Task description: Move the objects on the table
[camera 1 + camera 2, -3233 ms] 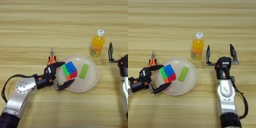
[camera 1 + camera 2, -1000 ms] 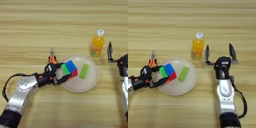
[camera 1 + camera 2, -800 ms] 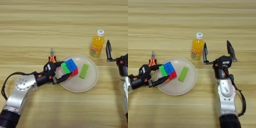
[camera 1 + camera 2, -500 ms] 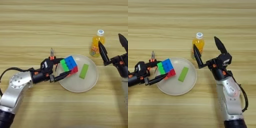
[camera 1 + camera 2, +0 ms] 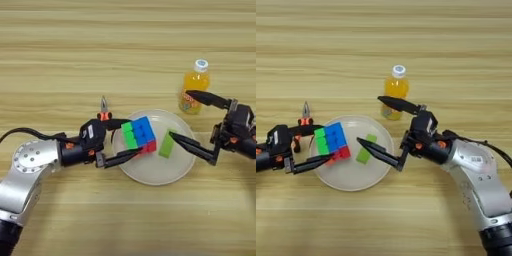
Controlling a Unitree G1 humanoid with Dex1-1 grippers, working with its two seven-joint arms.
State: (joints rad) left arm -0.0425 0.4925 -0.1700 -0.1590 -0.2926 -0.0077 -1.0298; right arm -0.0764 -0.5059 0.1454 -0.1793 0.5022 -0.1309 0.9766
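Your left gripper (image 5: 125,140) sits at the left rim of the pale round plate (image 5: 150,175), its two black fingers closed around the puzzle cube (image 5: 139,135). One finger runs along the cube's far side and the other along its near side, at the bottom edge, so the cube is pinched between them. The cube is tilted, with blue and green faces up and a strip of red showing along its lower edge; it is held above the plate, not touching it. The left arm reaches in from the table's near left corner.

Your right gripper (image 5: 376,127) is spread wide, pointing toward the plate from the right. Its far finger lies in front of the orange-juice bottle (image 5: 395,91), crossing the label; whether it is touching the bottle cannot be told. Its near finger reaches over the right part of the plate, with its tip close to the light green block (image 5: 366,149). Nothing is held between the two fingers.

The bottle stands upright with its white cap on, just beyond the far right rim of the plate, around the middle of the table (image 5: 60,50). The green block lies flat on the plate, right of the cube. A pair of small pliers (image 5: 103,111) with orange grips lies on the wood just off the plate's far left rim, beside the left gripper.
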